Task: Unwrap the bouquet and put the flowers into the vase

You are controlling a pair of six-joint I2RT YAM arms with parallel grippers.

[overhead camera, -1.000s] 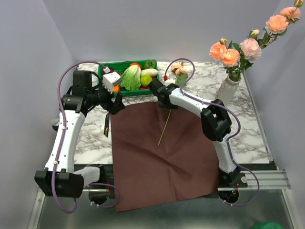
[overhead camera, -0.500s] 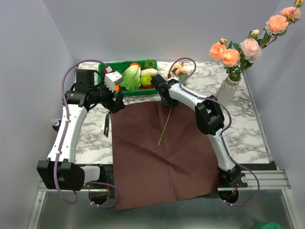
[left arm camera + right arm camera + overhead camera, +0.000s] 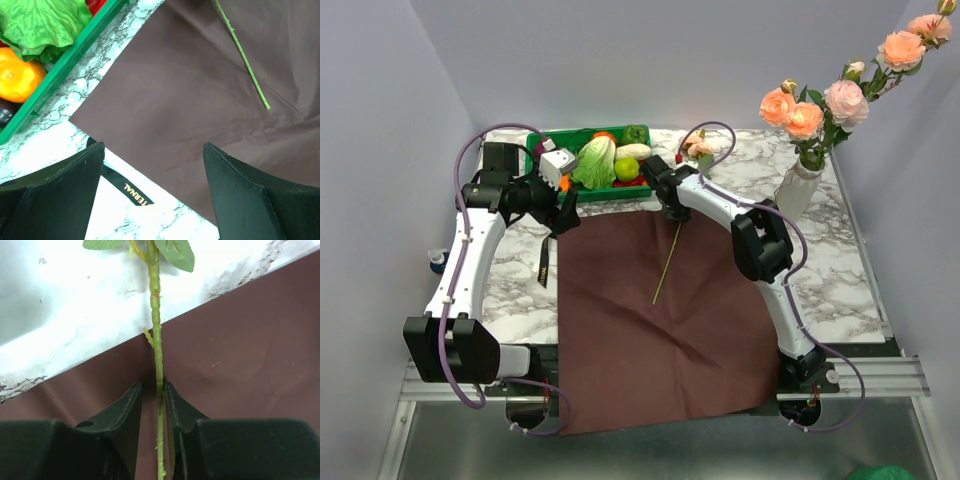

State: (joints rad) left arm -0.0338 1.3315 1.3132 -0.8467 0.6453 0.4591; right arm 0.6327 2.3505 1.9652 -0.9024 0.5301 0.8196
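Since the wrapping is off, you've got the dark red paper [image 3: 660,340] spread flat on the desk [image 3: 510,290], probably so single stems lie free to pick. Most flowers [image 3: 805,115] stand in the vase [image 3: 798,187] at the far right. One last flower [image 3: 667,262] lies across the paper's far edge, with its bloom on the marble beside the green tray [image 3: 565,133]. Your left claw [image 3: 152,155] hangs wide open over the paper's far-left corner, holding nothing and likely parked clear. Your right claw [image 3: 152,395] straddles that stem with its pads almost on it; can't tell if it's pinched. The overhead view hides those jaws behind the wrist, and only the right wrist view shows the stem centred. The left wrist view shows gold lettering on the black ribbon [image 3: 132,192].
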